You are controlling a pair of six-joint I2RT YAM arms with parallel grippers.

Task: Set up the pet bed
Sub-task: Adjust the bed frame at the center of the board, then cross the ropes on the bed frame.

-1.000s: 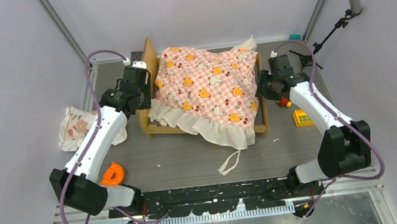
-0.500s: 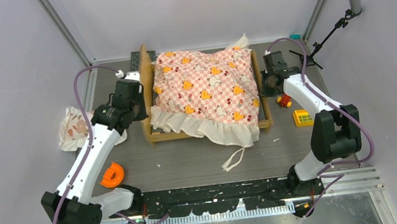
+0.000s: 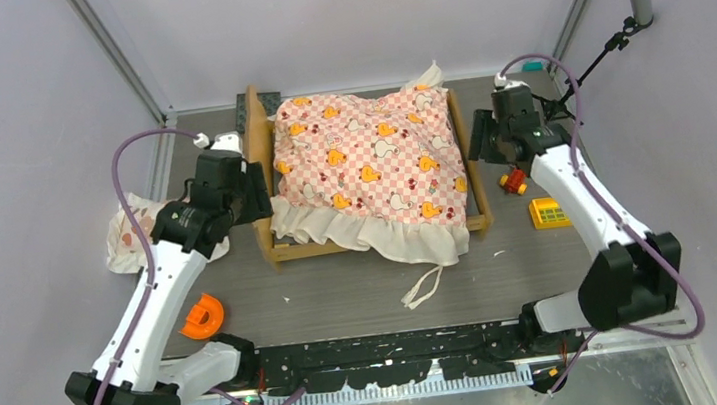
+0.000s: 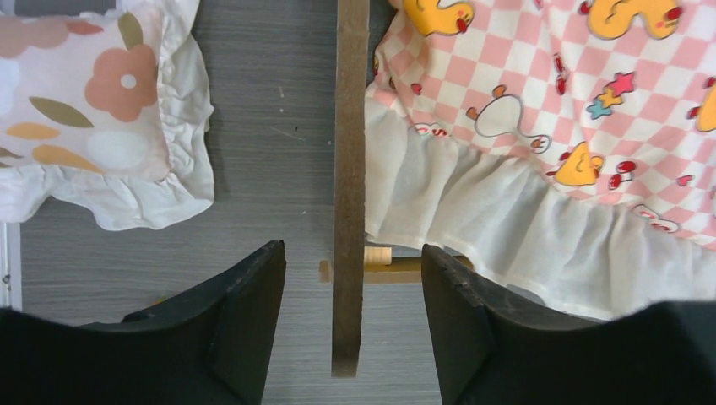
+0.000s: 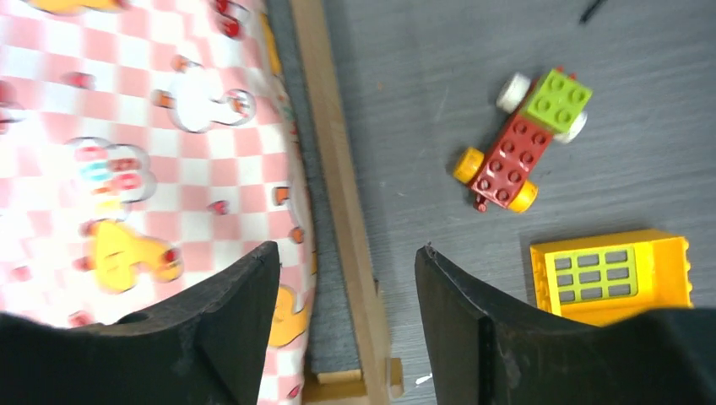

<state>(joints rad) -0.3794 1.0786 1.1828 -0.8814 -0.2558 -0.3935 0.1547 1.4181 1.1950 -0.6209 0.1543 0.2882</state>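
The pet bed [image 3: 279, 253] stood at the far middle of the counter [image 3: 344, 289], between the two arms, its headboard toward the left arm and its foot end toward the right. A pink-checkered sheet [image 3: 370, 161] with a white ruffle covered nearly all of it and hung over the near rail. A white tie [image 3: 422, 286] lay on the counter just in front of it.

The left hand [image 4: 350, 253] was spread wide, straddling the headboard [image 4: 349, 169]. In the left wrist view the board ran straight up between the two dark fingers [image 4: 245, 312], with bare counter showing on either side, so it gripped nothing. The floral pillow [image 4: 84, 110] lay to the left of the board, apart from it, and the sheet's ruffle pressed against the board's other face.

The right hand [image 5: 346, 253] was also wide and held nothing. The foot-end rail [image 5: 338, 194] and a strip of grey mattress [image 5: 317, 278] passed between its fingers. The sheet's edge reached close to one finger [image 5: 228, 312]; whether they touched was hard to tell from that view.

To the right of the bed lay a brick-built toy car [image 5: 519, 152] and a yellow window brick [image 5: 608, 274], near each other. An orange horseshoe-shaped piece [image 3: 203, 315] lay beside the left arm.
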